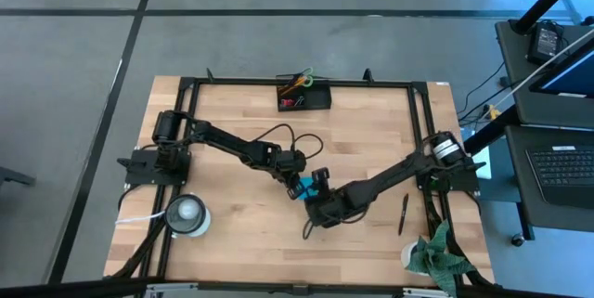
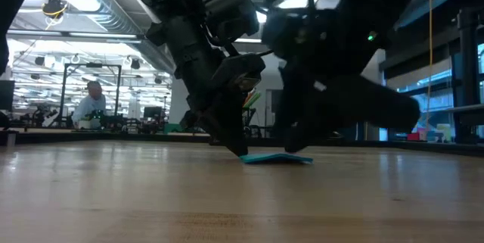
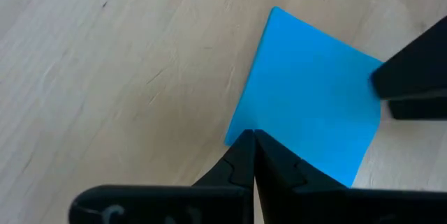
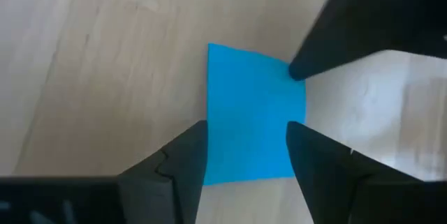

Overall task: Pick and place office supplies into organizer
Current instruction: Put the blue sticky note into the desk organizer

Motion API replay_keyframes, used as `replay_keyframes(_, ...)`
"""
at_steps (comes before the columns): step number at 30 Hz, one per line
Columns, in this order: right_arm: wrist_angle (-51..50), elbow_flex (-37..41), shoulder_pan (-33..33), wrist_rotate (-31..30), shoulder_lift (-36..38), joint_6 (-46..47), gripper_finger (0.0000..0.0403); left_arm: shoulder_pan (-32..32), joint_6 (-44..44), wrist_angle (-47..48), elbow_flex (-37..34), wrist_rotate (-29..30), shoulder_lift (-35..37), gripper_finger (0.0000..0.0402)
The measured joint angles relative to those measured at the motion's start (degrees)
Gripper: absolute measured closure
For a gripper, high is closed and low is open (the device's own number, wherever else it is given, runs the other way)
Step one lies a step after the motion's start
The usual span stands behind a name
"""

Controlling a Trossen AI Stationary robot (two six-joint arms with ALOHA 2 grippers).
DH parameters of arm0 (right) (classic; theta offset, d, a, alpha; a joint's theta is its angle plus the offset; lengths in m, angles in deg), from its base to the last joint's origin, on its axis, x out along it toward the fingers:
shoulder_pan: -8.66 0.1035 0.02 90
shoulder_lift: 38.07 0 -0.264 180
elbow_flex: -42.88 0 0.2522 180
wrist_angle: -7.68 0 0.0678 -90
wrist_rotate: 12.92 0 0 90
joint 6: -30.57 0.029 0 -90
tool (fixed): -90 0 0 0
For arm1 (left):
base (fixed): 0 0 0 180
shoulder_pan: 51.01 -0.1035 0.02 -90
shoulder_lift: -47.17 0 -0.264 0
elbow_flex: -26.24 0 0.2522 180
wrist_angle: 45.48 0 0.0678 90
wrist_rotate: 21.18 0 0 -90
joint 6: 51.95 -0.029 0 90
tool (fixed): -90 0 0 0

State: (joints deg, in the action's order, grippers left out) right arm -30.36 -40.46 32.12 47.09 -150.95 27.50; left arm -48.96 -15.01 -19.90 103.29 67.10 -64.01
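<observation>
Because both arms meet at the middle of the desk, the high view shows the left end effector and right end effector crowded over a blue note pad, well apart from the organizer at the far edge. At desk height the pad lies flat. From the left wrist, fingers pressed together pin one corner, seemingly steadying it. From the right wrist, fingers stand apart, straddling the plain, square pad.
</observation>
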Motion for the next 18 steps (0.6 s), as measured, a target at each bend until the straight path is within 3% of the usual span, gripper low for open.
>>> replay_keyframes(8, -4.47, -4.86, 0.18, 0.03, -5.63, -0.12, 0.0207, 0.00, -0.02, -0.04, 0.02, 0.04, 0.00, 0.0400)
replay_keyframes(18, -4.67, -5.16, 0.83, -4.73, -6.53, 4.38, 0.0207, -0.04, -0.20, -0.03, 0.04, -0.25, 0.00, 0.0400)
